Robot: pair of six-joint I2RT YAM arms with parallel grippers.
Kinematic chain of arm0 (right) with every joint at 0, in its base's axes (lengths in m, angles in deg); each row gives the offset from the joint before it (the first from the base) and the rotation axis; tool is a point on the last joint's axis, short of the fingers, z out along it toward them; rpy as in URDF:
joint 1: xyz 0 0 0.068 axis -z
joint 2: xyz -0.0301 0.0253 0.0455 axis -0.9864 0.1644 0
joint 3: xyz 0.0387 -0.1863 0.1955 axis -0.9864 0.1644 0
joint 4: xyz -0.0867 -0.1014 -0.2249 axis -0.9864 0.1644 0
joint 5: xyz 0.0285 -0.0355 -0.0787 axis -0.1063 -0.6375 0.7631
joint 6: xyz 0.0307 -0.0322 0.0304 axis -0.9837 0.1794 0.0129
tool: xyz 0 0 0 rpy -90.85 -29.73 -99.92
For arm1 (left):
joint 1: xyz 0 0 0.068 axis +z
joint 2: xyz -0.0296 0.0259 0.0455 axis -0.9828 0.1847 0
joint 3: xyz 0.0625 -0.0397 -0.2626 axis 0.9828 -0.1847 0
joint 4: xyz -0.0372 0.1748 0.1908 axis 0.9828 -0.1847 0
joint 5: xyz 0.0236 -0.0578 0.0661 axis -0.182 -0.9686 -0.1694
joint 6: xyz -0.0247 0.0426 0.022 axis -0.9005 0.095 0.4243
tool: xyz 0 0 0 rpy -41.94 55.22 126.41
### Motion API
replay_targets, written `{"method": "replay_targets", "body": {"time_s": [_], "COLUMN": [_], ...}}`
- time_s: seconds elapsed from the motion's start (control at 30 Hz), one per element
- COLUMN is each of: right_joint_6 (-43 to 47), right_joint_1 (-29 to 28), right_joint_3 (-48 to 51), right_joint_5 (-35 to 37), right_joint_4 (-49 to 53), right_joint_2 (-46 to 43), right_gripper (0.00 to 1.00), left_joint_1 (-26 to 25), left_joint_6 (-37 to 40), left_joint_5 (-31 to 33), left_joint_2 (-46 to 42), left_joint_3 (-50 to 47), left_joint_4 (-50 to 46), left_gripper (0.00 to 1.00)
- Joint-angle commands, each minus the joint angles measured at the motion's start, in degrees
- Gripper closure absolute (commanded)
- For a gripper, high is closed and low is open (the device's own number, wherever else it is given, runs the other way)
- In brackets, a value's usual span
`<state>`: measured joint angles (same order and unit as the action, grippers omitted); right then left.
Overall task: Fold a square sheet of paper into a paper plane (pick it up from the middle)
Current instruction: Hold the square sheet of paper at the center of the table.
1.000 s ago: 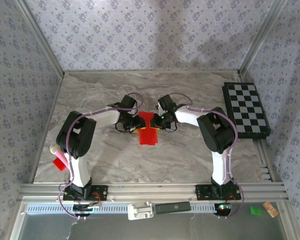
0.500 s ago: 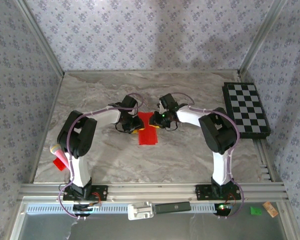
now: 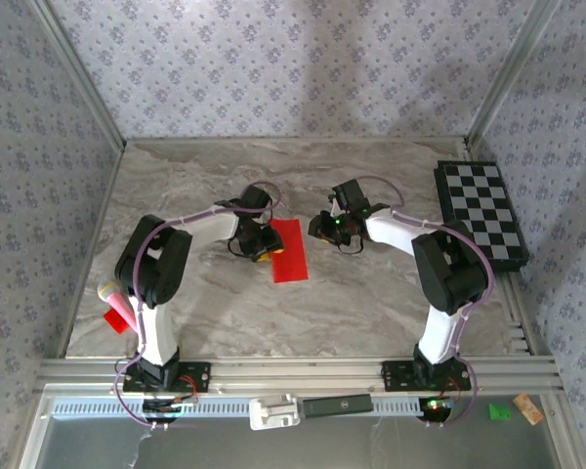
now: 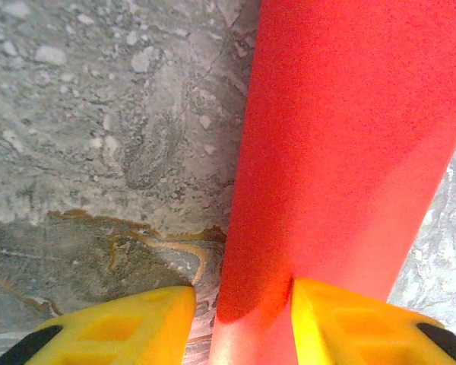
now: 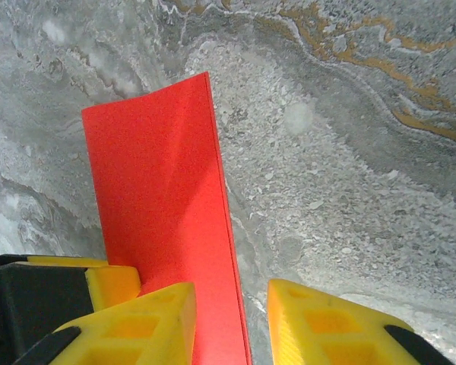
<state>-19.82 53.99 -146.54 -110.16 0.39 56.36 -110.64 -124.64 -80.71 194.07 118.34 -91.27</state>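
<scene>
The square sheet of paper (image 3: pixel 289 251) lies on the marble table as a bright red folded strip, long side running front to back. My left gripper (image 3: pixel 262 244) is at its left edge. In the left wrist view the paper (image 4: pixel 342 129) runs up between the yellow fingers, and the left gripper (image 4: pixel 242 296) stands open, its right finger (image 4: pixel 365 319) resting on the red surface. My right gripper (image 3: pixel 324 228) is just right of the strip and apart from it. It is open (image 5: pixel 232 293) over bare marble, gripping nothing.
A black-and-white chequered board (image 3: pixel 482 213) lies at the table's right edge. A small red scrap (image 3: pixel 115 319) and a pink-and-yellow object (image 3: pixel 109 293) sit by the left arm's base. Patterned walls close three sides. Bare marble (image 3: pixel 273 313) lies in front of the paper.
The right gripper has drawn away to the right, off the paper, and opened wider. The paper's raised far part has come down flat. The left gripper has stayed at the left edge.
</scene>
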Motion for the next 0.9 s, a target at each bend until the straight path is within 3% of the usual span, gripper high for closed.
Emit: {"method": "replay_targets", "body": {"time_s": [0.0, 0.87], "right_joint_6": [0.45, 3.36], "right_joint_1": [-0.36, -4.03], "right_joint_3": [0.2, -7.03], "right_joint_5": [-0.35, -7.74], "right_joint_4": [0.2, 2.68], "right_joint_2": [0.14, 7.91], "right_gripper": [0.68, 0.74], "left_joint_1": [-1.26, -1.71], "left_joint_6": [-0.17, 1.25], "left_joint_5": [2.78, 1.77], "left_joint_2": [5.53, 8.53], "left_joint_3": [-2.3, -0.89], "left_joint_4": [-4.77, -5.83], "left_gripper": [0.59, 0.58]}}
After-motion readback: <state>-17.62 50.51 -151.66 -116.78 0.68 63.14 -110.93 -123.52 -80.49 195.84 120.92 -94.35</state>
